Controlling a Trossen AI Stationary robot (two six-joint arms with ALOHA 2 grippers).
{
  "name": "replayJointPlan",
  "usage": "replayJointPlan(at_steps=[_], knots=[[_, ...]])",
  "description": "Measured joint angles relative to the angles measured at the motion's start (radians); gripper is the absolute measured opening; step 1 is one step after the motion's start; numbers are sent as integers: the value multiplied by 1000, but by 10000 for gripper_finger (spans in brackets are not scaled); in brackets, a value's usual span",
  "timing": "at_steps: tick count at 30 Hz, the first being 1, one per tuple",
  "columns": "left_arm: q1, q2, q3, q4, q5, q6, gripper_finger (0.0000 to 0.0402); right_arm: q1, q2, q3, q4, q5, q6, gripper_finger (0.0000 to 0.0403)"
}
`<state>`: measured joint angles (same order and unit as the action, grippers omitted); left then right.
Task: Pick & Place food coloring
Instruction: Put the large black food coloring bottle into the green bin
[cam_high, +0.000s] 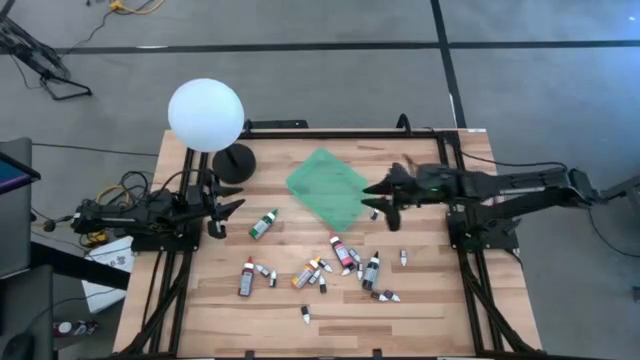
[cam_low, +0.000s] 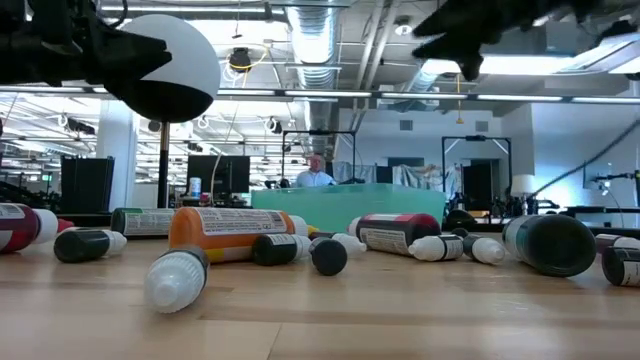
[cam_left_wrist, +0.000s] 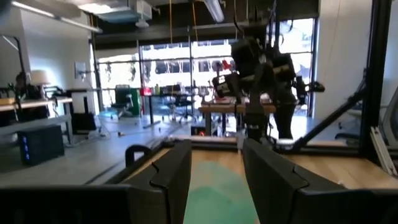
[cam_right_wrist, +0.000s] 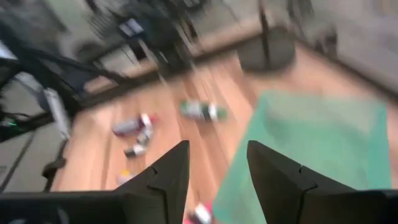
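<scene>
Wooden table (cam_high: 200, 310): green tray (cam_high: 328, 187) empty, food coloring (cam_high: 320, 268) all scattered at six o'clock. Right gripper (cam_high: 383, 207) over tray, jaws apart, empty; left gripper (cam_high: 222, 212) likewise, at nine o'clock.

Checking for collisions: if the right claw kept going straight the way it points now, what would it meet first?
Probably the green tray. The right claw, open and empty, hangs over the tray's near edge, pointing across it toward the left arm. Its height is unclear; it may pass above the tray.

high: straight down | low: tabletop level | shared: tray (cam_high: 327, 188)
</scene>
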<state>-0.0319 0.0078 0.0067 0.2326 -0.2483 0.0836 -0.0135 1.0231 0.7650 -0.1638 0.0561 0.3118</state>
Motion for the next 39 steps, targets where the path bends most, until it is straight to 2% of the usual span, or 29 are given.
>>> replayJointPlan(at_steps=[7, 14, 22, 29, 34, 39], knots=[[0, 0, 0, -87, 0, -3, 138, 41, 272, 270, -362, 2, 293, 127], [0, 3, 0, -161, 8, -5, 138, 140, 434, 422, -616, 70, 594, 109], [0, 12, 0, -165, 33, -3, 138, 294, 516, 445, -663, 63, 1050, 108], [0, 12, 0, -165, 34, 40, 138, 426, 548, 442, -668, 69, 1370, 109], [0, 15, 0, -170, 58, 2, 138, 497, 604, 442, -685, 54, 1529, 109], [0, 47, 1, -177, 113, -52, 138, 526, 655, 448, -692, 48, 1565, 109]])
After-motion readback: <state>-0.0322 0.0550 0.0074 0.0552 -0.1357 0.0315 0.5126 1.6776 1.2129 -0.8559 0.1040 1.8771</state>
